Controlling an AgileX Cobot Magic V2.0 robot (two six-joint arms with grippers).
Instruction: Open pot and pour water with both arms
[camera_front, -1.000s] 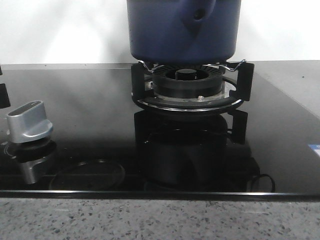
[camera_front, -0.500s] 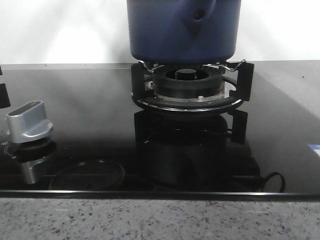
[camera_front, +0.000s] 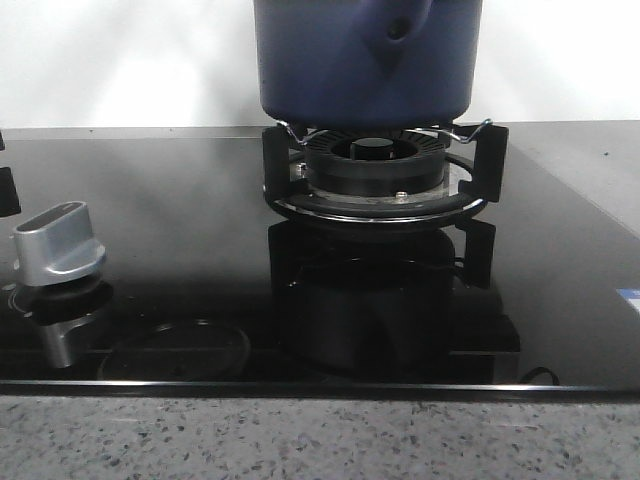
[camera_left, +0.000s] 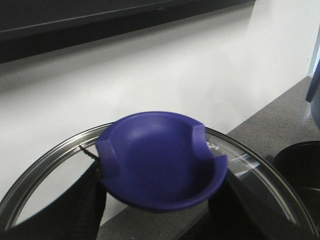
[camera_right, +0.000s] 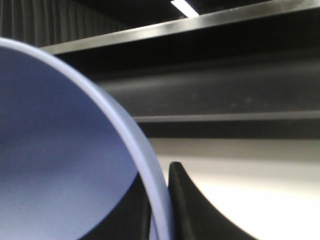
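Note:
The dark-blue pot (camera_front: 365, 60) stands on the burner at the back middle, its handle stub with the round hole (camera_front: 398, 28) facing me; its top is cut off by the front view. My left gripper (camera_left: 157, 200) is shut on the blue knob (camera_left: 160, 160) of a glass lid (camera_left: 60, 160) and holds it in the air near the white wall. My right gripper (camera_right: 160, 210) is shut on the pale rim of a lighter blue bowl (camera_right: 60, 150), one finger inside and one outside. Neither gripper shows in the front view.
The black burner grate (camera_front: 385, 170) sits on a glossy black glass hob (camera_front: 170, 220). A silver control knob (camera_front: 58, 240) stands at the left. A speckled counter edge (camera_front: 300, 440) runs along the front. A range hood (camera_right: 225, 65) hangs overhead.
The pot has stayed still. A thin looped reflection at the hob's front right edge shifted right, then almost left the glass.

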